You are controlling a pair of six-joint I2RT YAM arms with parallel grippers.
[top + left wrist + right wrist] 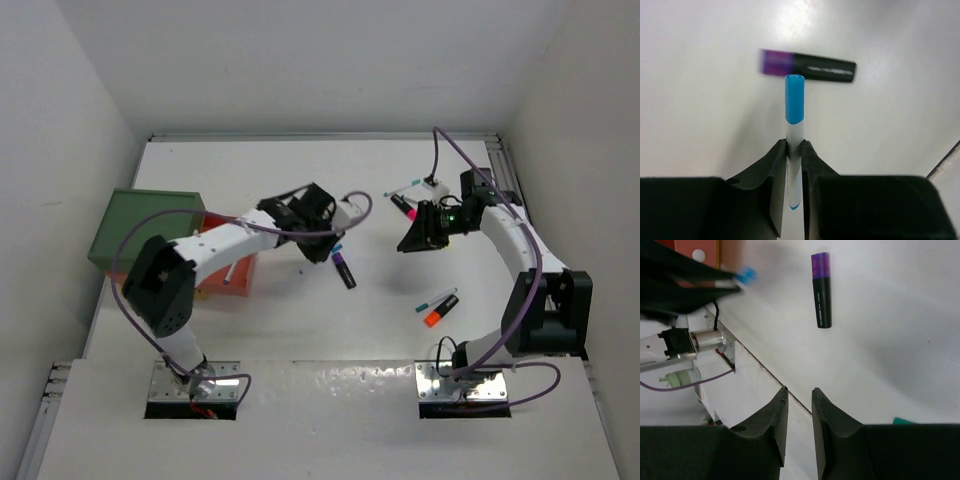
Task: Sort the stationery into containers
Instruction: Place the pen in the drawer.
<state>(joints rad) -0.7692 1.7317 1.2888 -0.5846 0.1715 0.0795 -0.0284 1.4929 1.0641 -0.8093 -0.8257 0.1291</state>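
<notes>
Green tray and red-orange tray, contents unclear; left gripper pinches a blue-capped pen; right gripper barely parted, empty.

Blue-capped white pen: pinched by left gripper.
Purple-capped black highlighter: flat, centre.
Dark green tray: left.

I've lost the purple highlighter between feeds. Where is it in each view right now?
Top external: the purple highlighter lies on the table near centre, just below the left pincer.
Left wrist: upper middle, lying crosswise beyond the tip of the blue-capped pen.
Right wrist: top, right of centre, purple cap upward.
Shared landmark: the blue-capped pen clamped in the left pincer; the right wrist view shows its cap at upper left.
</notes>
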